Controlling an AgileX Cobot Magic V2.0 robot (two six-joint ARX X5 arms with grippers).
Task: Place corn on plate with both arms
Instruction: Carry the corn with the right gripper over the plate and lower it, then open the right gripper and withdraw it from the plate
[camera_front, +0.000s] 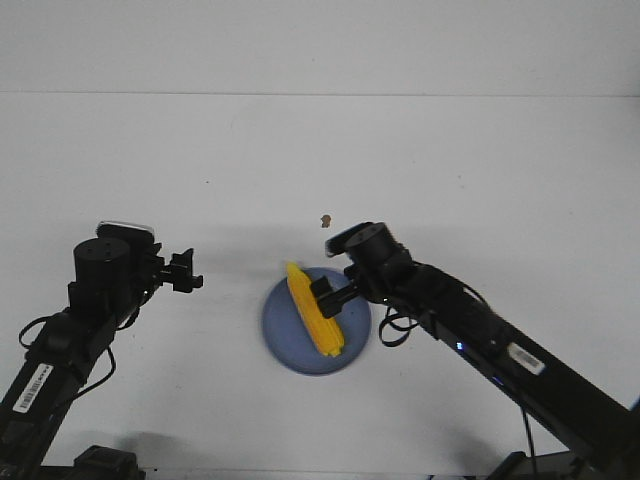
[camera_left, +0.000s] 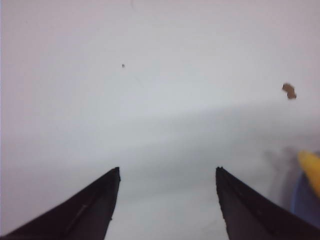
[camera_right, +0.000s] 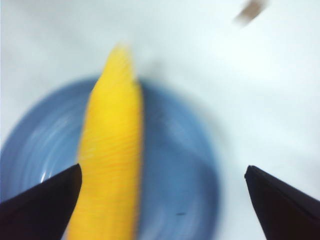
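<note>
The yellow corn (camera_front: 314, 310) lies on the blue plate (camera_front: 285, 340) in the middle of the table, its pointed tip past the plate's far rim. My right gripper (camera_front: 330, 296) is open just over the corn and plate; in the right wrist view the corn (camera_right: 112, 165) lies between its spread jaws near one fingertip, on the plate (camera_right: 180, 170). My left gripper (camera_front: 190, 272) is open and empty, left of the plate, over bare table. In the left wrist view (camera_left: 167, 172) the corn's tip (camera_left: 311, 170) shows at the edge.
A small brown crumb (camera_front: 324, 219) lies on the white table beyond the plate; it also shows in the left wrist view (camera_left: 289, 90). The table's far edge meets a white wall (camera_front: 320, 45).
</note>
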